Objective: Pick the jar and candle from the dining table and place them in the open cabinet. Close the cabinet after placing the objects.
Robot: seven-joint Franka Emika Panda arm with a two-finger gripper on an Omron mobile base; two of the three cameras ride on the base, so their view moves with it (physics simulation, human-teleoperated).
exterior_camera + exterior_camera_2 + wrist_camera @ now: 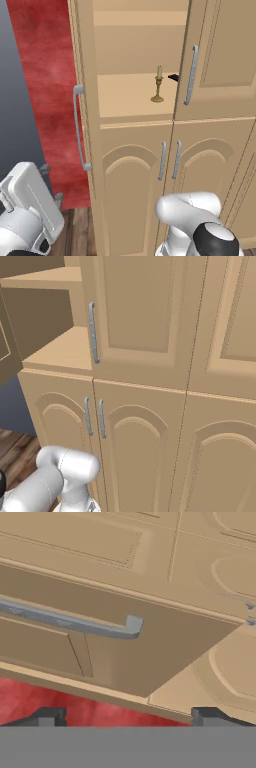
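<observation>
Now my gripper (127, 716) is wide open and holds nothing; its two dark fingertips (50, 716) stand well apart at the bottom of the hand view. Between them and beyond I see the edge of the open cabinet door (150, 642) with its silver bar handle (75, 622), and under it a strip of red wall (45, 699).

From the left base view, the cabinet (135, 165) has its upper left door swung out toward me, edge-on, with the long handle on it. The candle (158, 85) stands upright on the shelf (125, 97) inside the open compartment, near the right upper door, which is closed. Just behind the candle, a small dark thing (173, 77) shows at the door's edge; I cannot tell what it is. The lower arched doors (132, 185) are closed.
</observation>
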